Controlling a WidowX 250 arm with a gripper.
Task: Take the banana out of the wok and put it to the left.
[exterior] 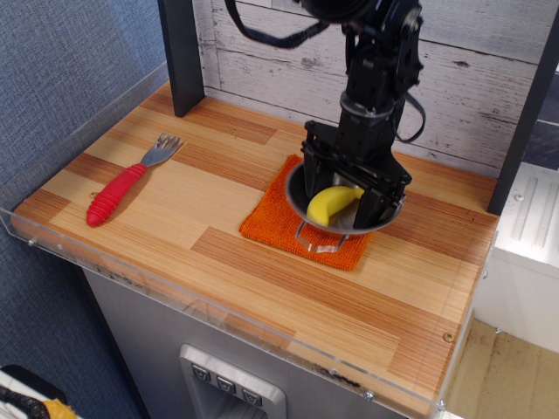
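Note:
The yellow banana [329, 204] lies inside the shiny steel wok [349, 230], which sits on an orange cloth [270, 219] right of the table's middle. My black gripper [341, 206] reaches down into the wok. It is open, with one finger on each side of the banana, close to it. The fingers and wrist hide much of the wok's far rim. The wok's near wire handle [315, 243] shows at the front.
A fork with a red handle [117, 194] lies at the left of the wooden table [210, 262]. A black post [182, 52] stands at the back left, before a white plank wall. A clear plastic rim [175, 292] edges the front and left sides.

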